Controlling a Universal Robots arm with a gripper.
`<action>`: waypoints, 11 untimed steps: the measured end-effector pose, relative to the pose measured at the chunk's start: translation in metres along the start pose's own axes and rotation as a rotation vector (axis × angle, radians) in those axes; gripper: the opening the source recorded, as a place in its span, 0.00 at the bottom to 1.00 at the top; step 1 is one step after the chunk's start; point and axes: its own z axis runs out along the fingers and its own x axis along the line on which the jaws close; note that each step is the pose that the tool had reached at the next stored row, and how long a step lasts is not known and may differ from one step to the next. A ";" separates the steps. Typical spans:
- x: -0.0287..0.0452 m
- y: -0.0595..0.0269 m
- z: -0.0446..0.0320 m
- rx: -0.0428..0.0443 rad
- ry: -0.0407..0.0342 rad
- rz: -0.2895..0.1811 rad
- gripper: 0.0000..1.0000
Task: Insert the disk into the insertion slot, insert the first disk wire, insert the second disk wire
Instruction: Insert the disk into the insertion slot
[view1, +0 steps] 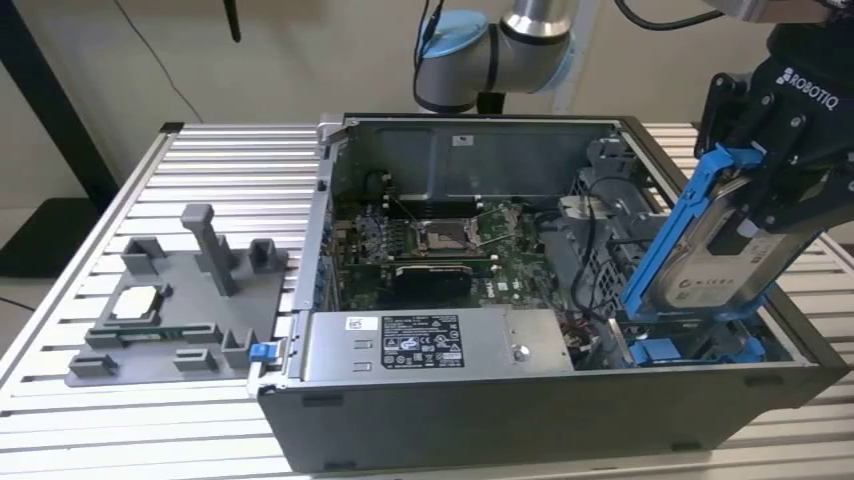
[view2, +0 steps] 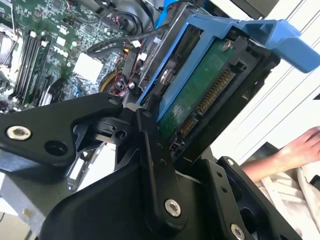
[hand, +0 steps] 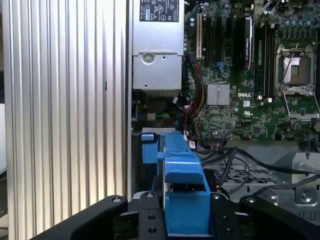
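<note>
The way into the insertion slot (view1: 697, 350) was taken up by the disk (view1: 710, 282), tilted and clamped in the tool (view1: 763, 195). Black cables (hand: 235, 161) crowded just beside the slot, with the power supply box (view1: 427, 345) on the exterior view's left. Bare counter (view1: 227, 150) lay open between case wall (view1: 324, 220) and grey fixture (view1: 174, 300); a person's hand (view2: 300, 145) sat past the disk.
</note>
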 end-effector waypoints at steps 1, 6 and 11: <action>0.0000 0.0000 0.0010 0.0000 0.0000 0.000 0.00; 0.0000 -0.0003 0.0070 -0.0001 0.0001 0.000 0.00; 0.0000 -0.0005 0.0130 -0.0001 -0.0036 0.000 0.00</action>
